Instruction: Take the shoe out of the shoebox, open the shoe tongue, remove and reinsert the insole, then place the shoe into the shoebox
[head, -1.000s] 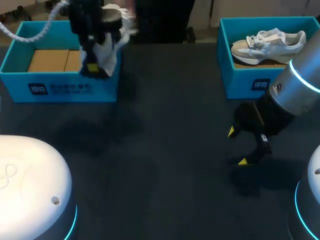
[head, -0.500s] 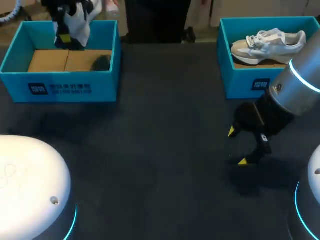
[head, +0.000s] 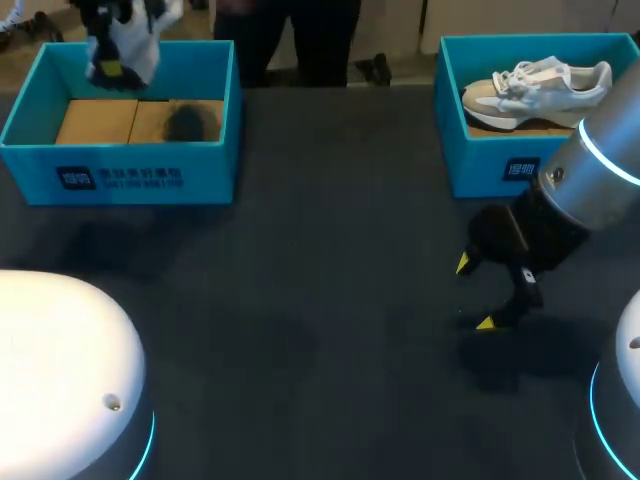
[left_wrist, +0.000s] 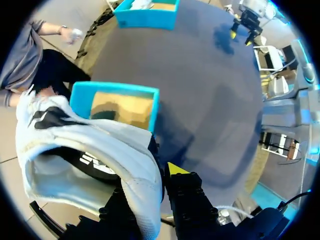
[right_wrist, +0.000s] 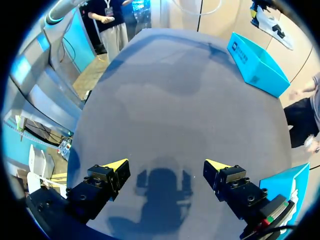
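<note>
Head view is showing me the dark grey worktop spreading across the whole scene. At its far left an open teal cardboard shoebox is sitting with its brown floor bare apart from a dark shadow. At the far right, well apart from it, a second teal shoebox is holding a white and beige lace-up sneaker.

My left arm is coming in at the far left corner. Its left tool is carrying a white sneaker with black marks in the air above the far wall of the open teal cardboard shoebox, clear of the box. Through the left wrist view I am seeing the tool clamping part of the sneaker's white upper between its two fingers. One yellow tip is showing beside the fabric and the other finger is mostly hidden behind it. The box is lying ahead of the tool, beyond the sneaker.

My right tool is hanging well above the worktop, near the front of the second teal shoebox. Its fingers are spreading wide with nothing between them, and its shadow is falling on the worktop below.
</note>
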